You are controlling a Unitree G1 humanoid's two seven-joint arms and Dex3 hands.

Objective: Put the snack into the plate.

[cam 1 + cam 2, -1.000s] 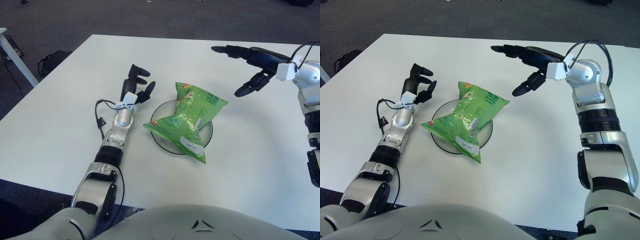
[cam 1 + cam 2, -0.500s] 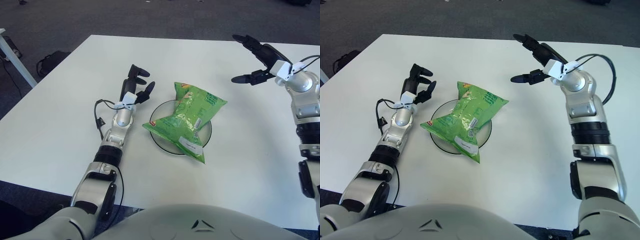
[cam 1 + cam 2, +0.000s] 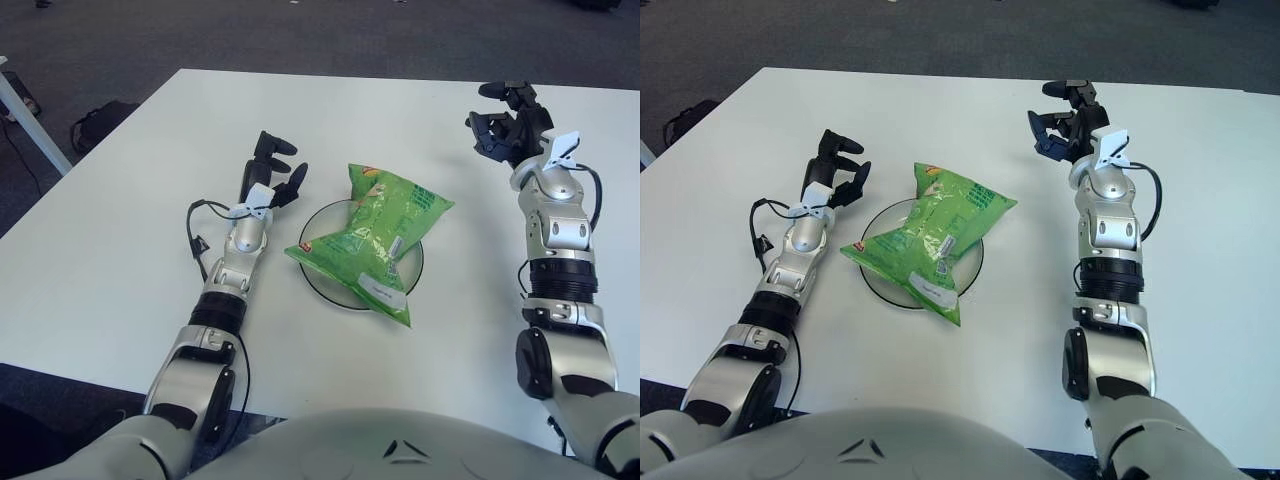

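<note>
A green snack bag point(image 3: 373, 240) lies across a dark-rimmed plate point(image 3: 315, 283) in the middle of the white table, its corners sticking out past the rim. My right hand point(image 3: 508, 122) is off to the bag's right and further back, above the table, with its fingers loosely curled and nothing in them. My left hand point(image 3: 274, 172) shows just left of the plate, fingers relaxed and holding nothing.
The white table point(image 3: 120, 240) spreads wide around the plate. Dark carpet lies beyond its far edge, with a black bag point(image 3: 100, 120) on the floor at the left and a white table leg point(image 3: 30, 110) beside it.
My right arm has swung inward to the left, still over the table, its forearm now pointing away from me, and its stretched fingers have curled in. The bag, plate and left hand stay put.
</note>
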